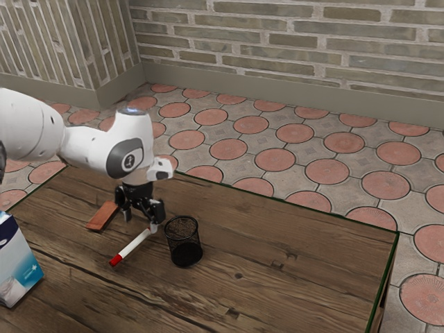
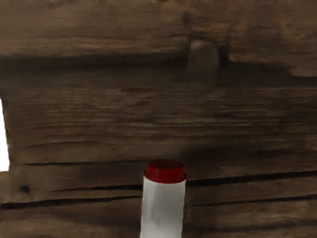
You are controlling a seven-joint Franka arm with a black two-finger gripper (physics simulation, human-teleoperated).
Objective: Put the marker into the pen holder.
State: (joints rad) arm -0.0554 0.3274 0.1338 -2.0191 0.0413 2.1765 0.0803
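Marker [image 1: 132,248] lying left of centre in the exterior view, on the desk [image 1: 291,277], red end toward lower left; the fingers [image 1: 157,209] stand parted and empty, its long axis seeming to run across their spread.

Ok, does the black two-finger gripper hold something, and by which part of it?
Nothing is held: the gripper stands open near the white, red-ended marker.

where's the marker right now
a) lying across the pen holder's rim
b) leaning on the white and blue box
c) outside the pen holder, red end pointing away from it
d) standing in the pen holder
c: the marker is beside the black mesh pen holder, with its red end the farther one from it.
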